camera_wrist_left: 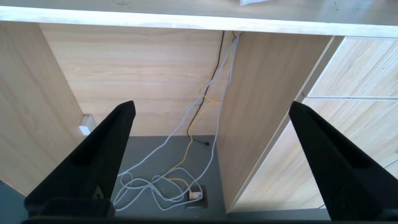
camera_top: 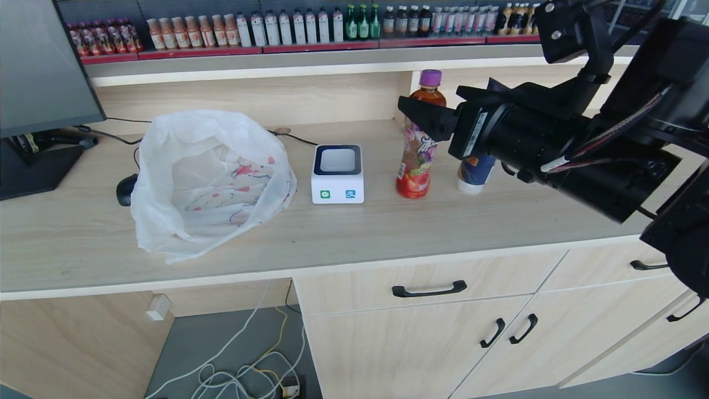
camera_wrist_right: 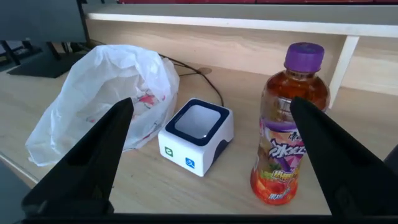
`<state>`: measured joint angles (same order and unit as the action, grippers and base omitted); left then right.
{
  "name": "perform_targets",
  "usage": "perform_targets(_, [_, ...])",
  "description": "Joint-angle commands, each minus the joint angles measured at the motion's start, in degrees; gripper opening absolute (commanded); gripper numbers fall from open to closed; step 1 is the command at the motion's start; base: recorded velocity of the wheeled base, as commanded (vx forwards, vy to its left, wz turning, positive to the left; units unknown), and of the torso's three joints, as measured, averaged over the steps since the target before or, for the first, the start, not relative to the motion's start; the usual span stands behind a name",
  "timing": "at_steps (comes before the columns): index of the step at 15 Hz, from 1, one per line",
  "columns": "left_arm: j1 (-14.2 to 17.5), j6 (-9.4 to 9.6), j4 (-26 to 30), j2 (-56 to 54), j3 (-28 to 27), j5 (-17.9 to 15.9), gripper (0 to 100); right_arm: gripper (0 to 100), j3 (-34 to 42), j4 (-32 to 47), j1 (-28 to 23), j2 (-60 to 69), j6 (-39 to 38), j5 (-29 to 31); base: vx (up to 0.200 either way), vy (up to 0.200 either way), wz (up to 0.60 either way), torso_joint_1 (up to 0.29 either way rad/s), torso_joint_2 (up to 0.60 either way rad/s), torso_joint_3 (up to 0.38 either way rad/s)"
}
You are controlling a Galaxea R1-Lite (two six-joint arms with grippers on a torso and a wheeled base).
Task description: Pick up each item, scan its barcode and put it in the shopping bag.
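A white plastic shopping bag (camera_top: pixel 210 177) stands open on the left of the counter (camera_top: pixel 332 233). To its right sits the white barcode scanner (camera_top: pixel 337 173). A red-labelled drink bottle (camera_top: pixel 418 144) with a purple cap stands upright beyond the scanner. A blue and white container (camera_top: pixel 475 173) stands to the right of it, partly hidden by my right arm. My right gripper (camera_top: pixel 429 113) hovers open by the bottle's upper part and holds nothing. From the right wrist, the bottle (camera_wrist_right: pixel 292 149), scanner (camera_wrist_right: pixel 198 135) and bag (camera_wrist_right: pixel 112 93) lie ahead of the right gripper (camera_wrist_right: pixel 211 109). My left gripper (camera_wrist_left: pixel 211 107) is open and above the level of the counter.
A monitor (camera_top: pixel 44 61) and a black mouse (camera_top: pixel 126 189) are at the counter's far left. A raised shelf with several bottles (camera_top: pixel 310 27) runs along the back. Drawers with black handles (camera_top: pixel 429 289) are under the counter. Cables (camera_wrist_left: pixel 168 180) lie on the floor in the recess.
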<state>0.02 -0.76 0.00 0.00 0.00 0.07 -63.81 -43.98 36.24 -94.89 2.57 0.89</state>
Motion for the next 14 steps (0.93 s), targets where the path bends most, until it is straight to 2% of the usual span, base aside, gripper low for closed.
perform_targets(1, [0.1, -0.04, 0.0, 0.0, 0.0, 0.0, 100, 100, 1.2, -0.6, 0.1, -0.1, 0.9, -0.3, 0.000, 0.000, 0.00, 0.000, 0.00, 0.000])
perform_targets(5, [0.1, -0.04, 0.0, 0.0, 0.0, 0.0, 100, 100, 0.8, -0.8, -0.9, 0.8, -0.8, -2.5, 0.000, 0.000, 0.00, 0.000, 0.00, 0.000])
perform_targets(7, [0.1, -0.04, 0.0, 0.0, 0.0, 0.0, 100, 100, 1.7, -6.6, -1.2, -1.8, -0.8, -2.5, 0.000, 0.000, 0.00, 0.000, 0.00, 0.000])
perform_targets(10, [0.0, -0.04, 0.0, 0.0, 0.0, 0.0, 100, 100, 1.8, -8.5, -2.1, -3.6, -0.6, -2.5, 0.000, 0.000, 0.00, 0.000, 0.00, 0.000])
perform_targets(14, [0.1, -0.04, 0.0, 0.0, 0.0, 0.0, 100, 100, 1.1, -7.5, -4.4, -4.3, -0.6, -0.2, 0.000, 0.000, 0.00, 0.000, 0.00, 0.000])
